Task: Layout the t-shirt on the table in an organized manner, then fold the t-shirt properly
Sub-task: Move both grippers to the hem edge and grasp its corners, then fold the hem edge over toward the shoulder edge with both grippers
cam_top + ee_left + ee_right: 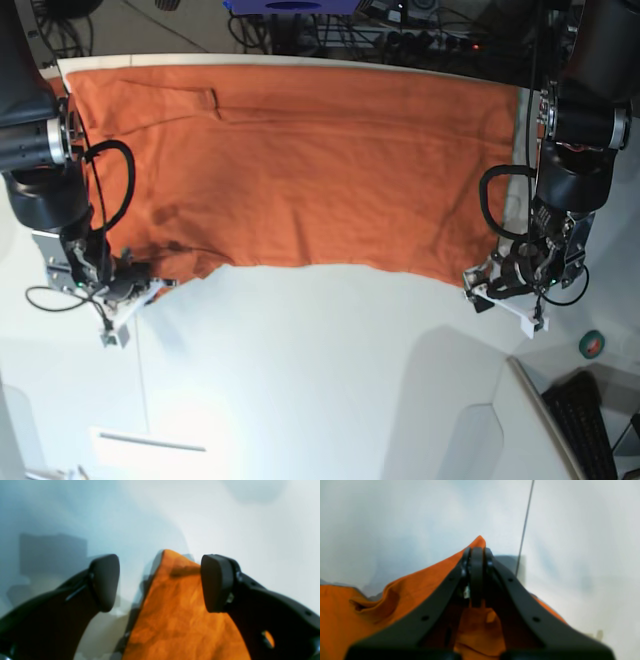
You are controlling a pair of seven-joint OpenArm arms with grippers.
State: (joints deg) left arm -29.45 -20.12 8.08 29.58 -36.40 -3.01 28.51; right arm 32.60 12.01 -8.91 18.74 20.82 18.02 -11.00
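Right claw (477, 552) clamped on t-shirt (300, 170) hem corner, left claw (160, 582) released (t-shirt edge between its open fingers).

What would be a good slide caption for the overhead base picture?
Two robot arms spread an orange t-shirt over a white table, the right hand pinching one corner.

The t-shirt (300, 170) lies spread across the table (320, 370), an arm at each lower corner.
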